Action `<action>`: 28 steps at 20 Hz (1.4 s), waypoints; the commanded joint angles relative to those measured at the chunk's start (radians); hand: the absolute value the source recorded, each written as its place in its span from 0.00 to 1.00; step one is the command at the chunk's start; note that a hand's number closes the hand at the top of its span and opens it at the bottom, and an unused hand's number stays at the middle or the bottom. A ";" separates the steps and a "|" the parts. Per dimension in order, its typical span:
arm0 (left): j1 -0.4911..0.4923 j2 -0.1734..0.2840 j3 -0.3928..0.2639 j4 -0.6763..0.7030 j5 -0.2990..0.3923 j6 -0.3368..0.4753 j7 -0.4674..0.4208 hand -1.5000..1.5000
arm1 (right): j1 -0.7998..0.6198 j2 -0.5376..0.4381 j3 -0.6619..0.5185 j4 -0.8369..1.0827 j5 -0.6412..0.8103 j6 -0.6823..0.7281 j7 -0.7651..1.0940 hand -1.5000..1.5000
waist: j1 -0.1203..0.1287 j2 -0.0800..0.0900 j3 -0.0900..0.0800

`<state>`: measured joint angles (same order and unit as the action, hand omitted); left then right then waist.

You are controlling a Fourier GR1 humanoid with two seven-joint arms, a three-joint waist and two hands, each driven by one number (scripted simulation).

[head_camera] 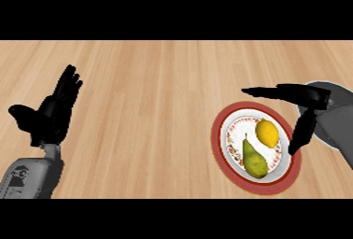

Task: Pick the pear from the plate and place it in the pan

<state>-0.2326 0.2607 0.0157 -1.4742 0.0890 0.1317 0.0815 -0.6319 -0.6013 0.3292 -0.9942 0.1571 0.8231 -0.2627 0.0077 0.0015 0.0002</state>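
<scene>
A green pear [254, 158] lies on a round plate [222, 140] with a red rim and white centre, at the right of the counter. Beside the pear, toward the far side, sits a yellow lemon [267, 131]. My right hand [305, 100] hovers over the plate's far right edge, open, with fingers stretched left past the rim and the thumb pointing down beside the plate. It touches neither fruit. My left hand [52, 114] rests open at the left, fingers up. The pan shows in part at the right edge, behind my right hand.
The wooden counter [151, 93] spreads between the two hands. My right forearm [338, 128] comes in from the right edge, close to the plate.
</scene>
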 commanded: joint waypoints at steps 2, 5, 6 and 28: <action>-0.029 -0.024 0.004 0.060 -0.020 0.000 -0.017 0.50 | 0.078 -0.029 0.020 -0.058 0.059 0.067 -0.112 0.00 | -0.010 -0.001 0.000; 0.012 -0.020 0.023 0.044 -0.003 -0.028 -0.031 0.50 | 0.027 0.018 0.018 -0.005 0.109 0.053 -0.102 0.00 | -0.001 0.000 0.000; 0.006 0.014 0.033 -0.038 0.003 -0.035 0.031 0.50 | 0.011 0.028 0.033 0.022 0.142 0.029 -0.130 0.00 | 0.004 0.000 0.000; 0.048 -0.089 0.005 -0.077 -0.085 0.008 0.039 0.50 | 0.076 0.108 0.098 -0.063 0.422 -0.005 -0.086 0.00 | -0.005 -0.003 0.000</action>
<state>-0.2208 0.2205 0.0588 -1.4932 0.0426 0.0961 0.0957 -0.5717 -0.4863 0.4410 -1.0172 0.5532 0.7506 -0.3283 0.0061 0.0008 0.0003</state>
